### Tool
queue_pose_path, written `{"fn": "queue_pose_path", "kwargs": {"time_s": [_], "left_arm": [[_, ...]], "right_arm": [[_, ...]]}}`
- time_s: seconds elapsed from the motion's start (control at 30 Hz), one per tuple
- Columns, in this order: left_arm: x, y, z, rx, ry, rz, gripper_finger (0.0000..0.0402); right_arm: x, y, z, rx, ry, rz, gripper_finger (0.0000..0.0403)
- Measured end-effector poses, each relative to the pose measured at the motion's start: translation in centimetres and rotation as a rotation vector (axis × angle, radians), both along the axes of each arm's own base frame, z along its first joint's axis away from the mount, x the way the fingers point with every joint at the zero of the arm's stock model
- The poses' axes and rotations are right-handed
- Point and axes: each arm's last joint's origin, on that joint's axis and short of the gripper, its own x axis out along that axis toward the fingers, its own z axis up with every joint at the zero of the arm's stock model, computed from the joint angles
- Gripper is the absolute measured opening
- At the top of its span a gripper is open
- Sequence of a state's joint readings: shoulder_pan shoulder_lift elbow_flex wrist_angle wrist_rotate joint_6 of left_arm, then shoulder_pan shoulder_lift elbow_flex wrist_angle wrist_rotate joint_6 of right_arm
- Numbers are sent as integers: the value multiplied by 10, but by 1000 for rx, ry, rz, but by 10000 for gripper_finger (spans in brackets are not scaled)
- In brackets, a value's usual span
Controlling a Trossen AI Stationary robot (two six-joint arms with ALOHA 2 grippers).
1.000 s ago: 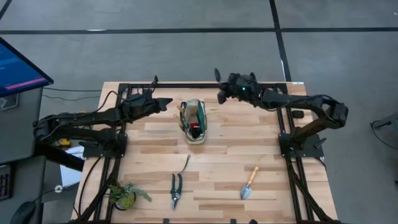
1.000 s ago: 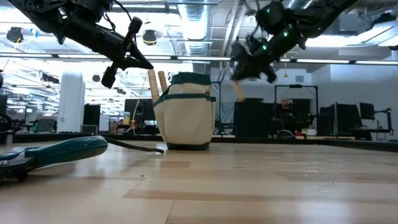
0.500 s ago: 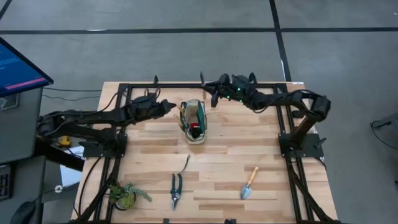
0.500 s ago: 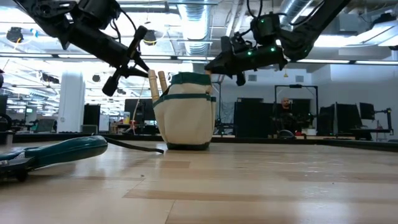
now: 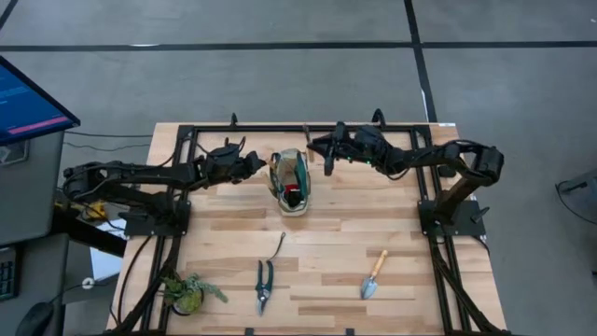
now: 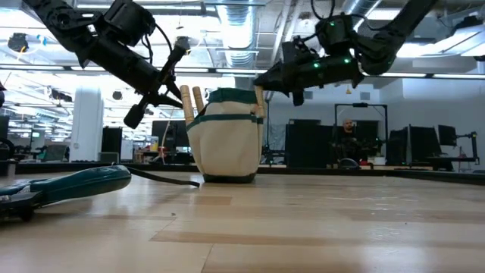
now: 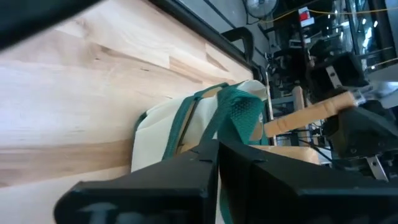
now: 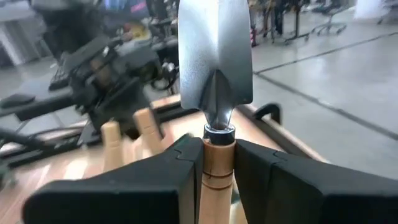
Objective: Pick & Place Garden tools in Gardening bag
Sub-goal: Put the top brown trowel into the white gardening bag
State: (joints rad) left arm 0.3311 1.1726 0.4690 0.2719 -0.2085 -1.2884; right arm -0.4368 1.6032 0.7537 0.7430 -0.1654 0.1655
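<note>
The cream gardening bag with green trim stands upright on its base at the table's far middle. Two wooden handles stick up out of it, and a red piece lies inside. My right gripper is just right of the bag and above it, shut on a wooden-handled trowel with a silver blade. My left gripper is shut and sits at the bag's left rim, level with the bag's top. The bag's green handle shows right at its fingertips. My right gripper pinches the trowel's wooden handle just below the metal collar between its two fingers. It reaches in from the table's right. The trowel is clear of the table, with its handle end hanging down at the bag's right rim. My left gripper: I cannot tell whether it touches the bag's handle.
On the near half of the table lie a second trowel and green-handled pruning shears with a thin strap. A leafy plant clump sits at the near left corner. A person sits in the room beyond.
My right gripper has gone toward the table's left to the bag with the trowel, tipping so that the handle end now hangs at the bag's rim. My left gripper has gone toward the table's right, up to the bag's left rim.
</note>
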Motion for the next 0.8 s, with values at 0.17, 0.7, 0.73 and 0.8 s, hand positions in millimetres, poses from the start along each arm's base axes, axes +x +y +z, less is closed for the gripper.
{"fn": "queue_pose_path", "kwargs": {"time_s": [0.17, 0.7, 0.73, 0.8], "left_arm": [[4, 1, -7, -28, 8, 11, 2], [9, 3, -11, -25, -10, 12, 2], [9, 3, -11, -24, -10, 12, 2], [9, 3, -11, -24, -11, 12, 2]], "right_arm": [[-3, 5, -1, -12, -40, -1, 54], [-12, -26, 0, -43, -138, -121, 54], [-12, -26, 0, -44, -139, -120, 54], [-11, -23, 0, -50, -141, -111, 54]]}}
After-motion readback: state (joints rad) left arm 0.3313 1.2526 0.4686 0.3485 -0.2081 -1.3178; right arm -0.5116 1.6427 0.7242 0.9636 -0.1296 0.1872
